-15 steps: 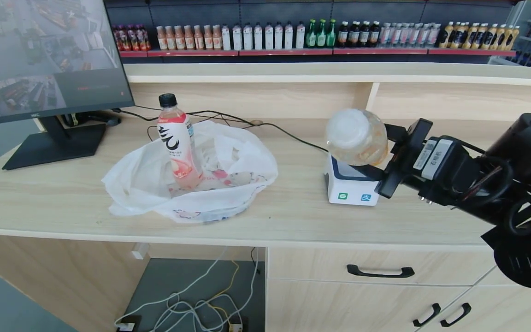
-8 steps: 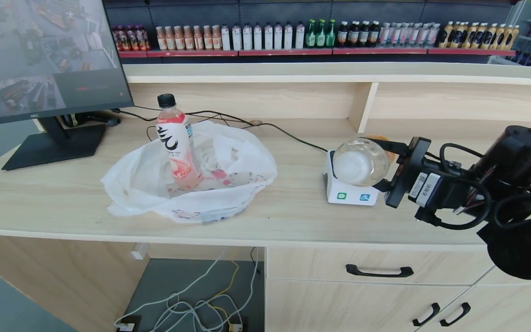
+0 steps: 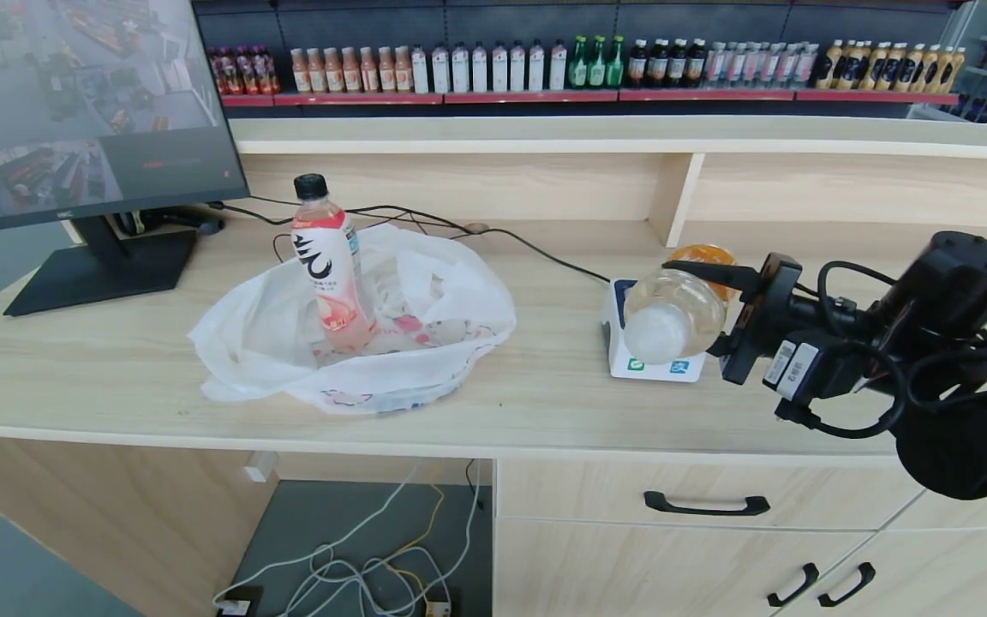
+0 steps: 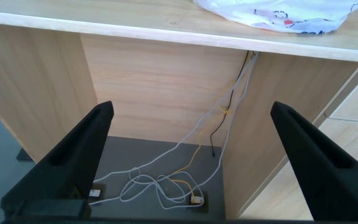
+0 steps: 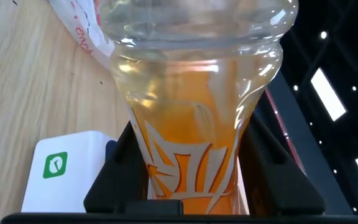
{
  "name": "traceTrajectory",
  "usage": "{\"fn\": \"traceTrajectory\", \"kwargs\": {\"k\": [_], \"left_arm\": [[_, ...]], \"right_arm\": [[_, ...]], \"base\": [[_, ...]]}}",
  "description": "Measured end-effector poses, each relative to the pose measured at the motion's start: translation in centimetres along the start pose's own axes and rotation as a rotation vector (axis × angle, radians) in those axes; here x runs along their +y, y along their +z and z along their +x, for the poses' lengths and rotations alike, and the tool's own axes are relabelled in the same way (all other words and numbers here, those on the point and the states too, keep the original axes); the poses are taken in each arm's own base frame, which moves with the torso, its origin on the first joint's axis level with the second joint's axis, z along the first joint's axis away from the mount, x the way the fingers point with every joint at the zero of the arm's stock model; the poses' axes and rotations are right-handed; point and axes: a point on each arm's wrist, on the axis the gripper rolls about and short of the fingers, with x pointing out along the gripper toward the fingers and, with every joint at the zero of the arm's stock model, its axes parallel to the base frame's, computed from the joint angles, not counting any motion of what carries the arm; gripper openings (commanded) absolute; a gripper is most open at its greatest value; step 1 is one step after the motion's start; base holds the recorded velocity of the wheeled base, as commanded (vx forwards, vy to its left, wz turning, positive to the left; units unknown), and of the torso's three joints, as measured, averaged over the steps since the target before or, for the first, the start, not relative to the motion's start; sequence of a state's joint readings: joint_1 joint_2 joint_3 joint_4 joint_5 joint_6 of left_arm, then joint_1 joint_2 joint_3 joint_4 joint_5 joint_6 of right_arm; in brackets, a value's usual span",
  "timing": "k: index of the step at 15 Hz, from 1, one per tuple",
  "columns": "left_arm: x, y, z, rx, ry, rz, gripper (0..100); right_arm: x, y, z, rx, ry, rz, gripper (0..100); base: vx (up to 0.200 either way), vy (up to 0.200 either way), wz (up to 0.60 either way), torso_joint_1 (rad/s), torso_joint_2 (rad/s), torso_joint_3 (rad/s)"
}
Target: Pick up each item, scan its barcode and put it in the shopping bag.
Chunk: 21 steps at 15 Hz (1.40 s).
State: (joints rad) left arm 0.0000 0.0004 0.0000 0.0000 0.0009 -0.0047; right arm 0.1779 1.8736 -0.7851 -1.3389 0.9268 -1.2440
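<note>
Caught on its side just above the white scanner [image 3: 652, 367], toward the right end of the bench [image 3: 545, 403]: an orange drink bottle [image 3: 673, 313], clear, white-capped top turned toward the front, orange end pointing away. Gripped round its labelled waist by the right tool [image 3: 706, 308], both fingers closed firmly on the plastic. Brought down steadily over the past second: first held high over the scanner with the capped top facing the head camera, then dropped to about the level of the reader, now lower again and tipped, covering much of the scanner's top face. Judged to be the scan step in hand, with the label being presented to the reader; no telling from these views whether the barcode faces the window or has registered. Not yet done: the carry across to the white shopping bag [image 3: 288, 343], lying open on the bench well to the left, with a pink drink bottle [image 3: 328, 266] already standing upright inside. Held just in front of the bench edge with fingers spread wide and nothing between them: the left tool [image 4: 191, 155], above loose cables [image 4: 166, 183] on the floor. Behind it all, a monitor [image 3: 74, 94] at far left and a shelf of bottled drinks [image 3: 579, 64].
</note>
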Motion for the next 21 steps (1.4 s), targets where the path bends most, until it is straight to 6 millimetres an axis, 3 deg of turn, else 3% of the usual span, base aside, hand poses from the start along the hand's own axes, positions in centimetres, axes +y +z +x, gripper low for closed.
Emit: {"fn": "traceTrajectory", "kwargs": {"k": [21], "left_arm": [[0.0,0.0,0.0,0.0,0.0,0.001,100]], "right_arm": [[0.9,0.0,1.1,-0.028,0.015,-0.002,0]], "base": [[0.0,0.0,0.0,0.0,0.0,0.0]]}}
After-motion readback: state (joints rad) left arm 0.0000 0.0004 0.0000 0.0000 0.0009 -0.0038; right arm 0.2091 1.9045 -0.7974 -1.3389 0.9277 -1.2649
